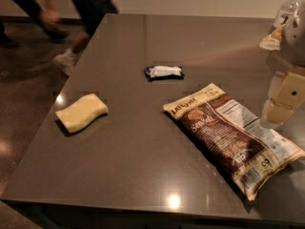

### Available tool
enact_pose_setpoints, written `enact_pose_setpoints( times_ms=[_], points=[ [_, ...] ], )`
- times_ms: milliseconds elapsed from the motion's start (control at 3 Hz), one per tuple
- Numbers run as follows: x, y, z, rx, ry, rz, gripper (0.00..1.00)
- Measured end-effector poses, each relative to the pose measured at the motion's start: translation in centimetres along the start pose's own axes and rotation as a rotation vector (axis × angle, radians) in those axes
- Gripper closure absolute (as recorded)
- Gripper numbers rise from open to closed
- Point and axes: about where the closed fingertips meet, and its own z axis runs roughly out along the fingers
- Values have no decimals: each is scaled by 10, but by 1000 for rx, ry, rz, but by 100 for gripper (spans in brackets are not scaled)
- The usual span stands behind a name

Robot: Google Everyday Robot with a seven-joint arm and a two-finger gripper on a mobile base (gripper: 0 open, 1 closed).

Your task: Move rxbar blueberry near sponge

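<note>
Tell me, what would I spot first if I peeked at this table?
The big brown-and-cream chip bag grabs you first, lying slantwise on the right side of the dark table. Next come the pale yellow sponge near the left edge and the small dark blue rxbar blueberry in the middle, farther back. The robot's cream tool hangs at the right edge, beside the bag.

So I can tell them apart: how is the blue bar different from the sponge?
The rxbar blueberry is dark blue with white; the sponge is pale yellow. The bar is smaller and flatter, the sponge thicker. Both lie on the table; the hand hangs at the picture's right edge.
</note>
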Motion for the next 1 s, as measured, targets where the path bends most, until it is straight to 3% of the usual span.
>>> enact_pose_setpoints(
  times_ms=[667,1000],
  points=[
    [-15,-15,9,-27,-22,-29,0],
    [-39,-41,24,-39,-63,-52,0]
  ],
)
